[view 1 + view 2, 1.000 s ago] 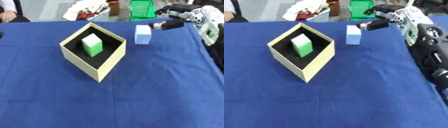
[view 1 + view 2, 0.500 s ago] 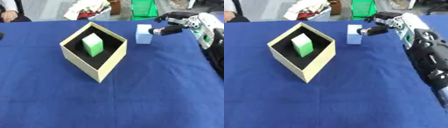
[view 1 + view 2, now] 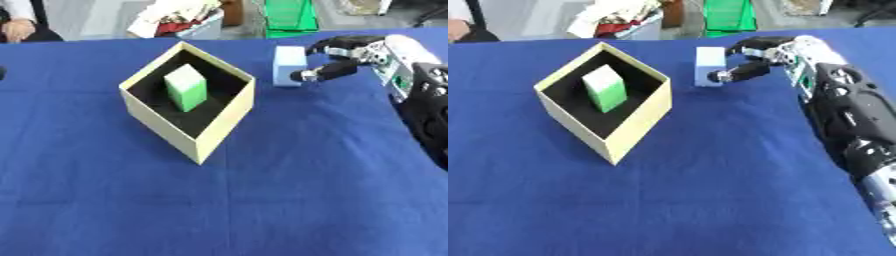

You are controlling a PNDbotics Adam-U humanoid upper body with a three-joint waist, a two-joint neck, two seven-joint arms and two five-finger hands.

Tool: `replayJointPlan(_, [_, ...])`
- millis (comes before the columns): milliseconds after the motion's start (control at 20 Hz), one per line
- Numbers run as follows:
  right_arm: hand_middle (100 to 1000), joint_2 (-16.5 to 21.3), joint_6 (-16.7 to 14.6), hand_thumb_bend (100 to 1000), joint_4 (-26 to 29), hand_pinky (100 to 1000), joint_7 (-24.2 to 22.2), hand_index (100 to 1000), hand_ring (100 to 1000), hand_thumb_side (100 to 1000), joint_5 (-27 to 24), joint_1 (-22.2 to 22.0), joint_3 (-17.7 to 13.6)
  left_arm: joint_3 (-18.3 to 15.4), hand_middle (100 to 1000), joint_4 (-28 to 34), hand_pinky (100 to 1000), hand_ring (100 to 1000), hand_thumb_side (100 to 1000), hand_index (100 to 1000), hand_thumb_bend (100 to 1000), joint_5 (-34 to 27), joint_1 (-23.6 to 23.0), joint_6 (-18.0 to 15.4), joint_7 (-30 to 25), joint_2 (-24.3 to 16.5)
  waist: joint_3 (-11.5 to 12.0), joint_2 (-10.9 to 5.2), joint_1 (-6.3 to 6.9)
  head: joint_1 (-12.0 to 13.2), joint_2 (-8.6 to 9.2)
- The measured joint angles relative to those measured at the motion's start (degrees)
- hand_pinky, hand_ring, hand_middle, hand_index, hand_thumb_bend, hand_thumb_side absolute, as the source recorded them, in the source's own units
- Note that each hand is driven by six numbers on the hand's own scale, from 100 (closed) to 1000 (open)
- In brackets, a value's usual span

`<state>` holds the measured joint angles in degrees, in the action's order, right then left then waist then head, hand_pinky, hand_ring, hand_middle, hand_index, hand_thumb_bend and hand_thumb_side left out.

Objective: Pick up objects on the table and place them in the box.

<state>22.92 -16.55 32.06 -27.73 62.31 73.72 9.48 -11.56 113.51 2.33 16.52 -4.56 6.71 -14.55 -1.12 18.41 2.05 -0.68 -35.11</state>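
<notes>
My right hand (image 3: 350, 57) sits just right of the pale blue block (image 3: 288, 66), fingers spread, gripping nothing. Block stands upright. Box (image 3: 194, 141) lies left of it.

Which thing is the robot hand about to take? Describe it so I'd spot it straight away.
Start at the cream box on the blue table. Behind its right corner stands a pale blue block, with the right robot hand closing around it. Unlike the green block, it stands outside the box.
</notes>
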Motion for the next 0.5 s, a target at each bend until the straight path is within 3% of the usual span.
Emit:
replayJointPlan(200, [1000,0.0,0.47,465,0.7,969,-0.01,1000,1000,991,1.95,0.15,-0.29,0.0,661,0.0,712,624,896,719,153,0.0,0.01,0.02,-0.17,0.01,0.0,0.16,0.04,0.0,0.16])
replayJointPlan(500, [996,0.0,2.14,414,2.24,968,0.54,1000,1000,908,3.98,0.21,-0.42,0.0,662,0.0,711,623,895,719,152,0.0,0.04,-0.07,-0.46,0.05,0.11,0.34,0.08,-0.02,0.44])
